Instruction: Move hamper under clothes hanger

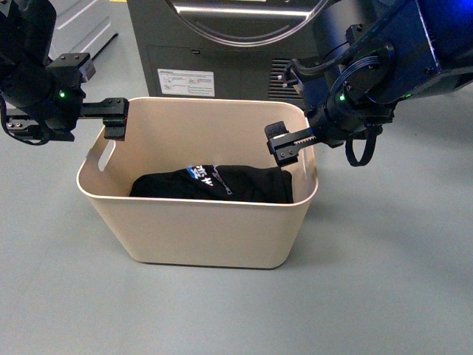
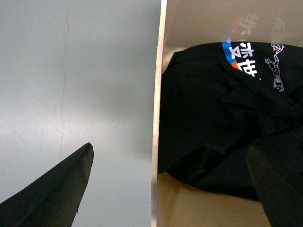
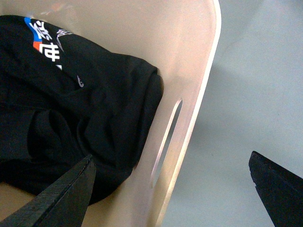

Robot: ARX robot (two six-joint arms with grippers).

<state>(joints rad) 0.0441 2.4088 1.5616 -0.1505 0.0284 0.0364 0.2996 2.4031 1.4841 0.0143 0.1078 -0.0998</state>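
The beige hamper (image 1: pixel 207 237) stands on the grey floor in the front view, with a black printed garment (image 1: pixel 214 185) in it. My left gripper (image 1: pixel 114 118) is open over the hamper's left end rim. In the left wrist view the rim (image 2: pixel 157 118) runs between the two fingers (image 2: pixel 52 194), one outside and one inside. My right gripper (image 1: pixel 284 144) is open over the right end. In the right wrist view the rim (image 3: pixel 199 94) and slot handle (image 3: pixel 166 142) lie between its fingers (image 3: pixel 57 198). The clothes hanger is out of view.
A dark grey round-door dryer (image 1: pixel 222 44) stands close behind the hamper. Grey floor (image 1: pixel 399 281) spreads to the front, left and right of the hamper.
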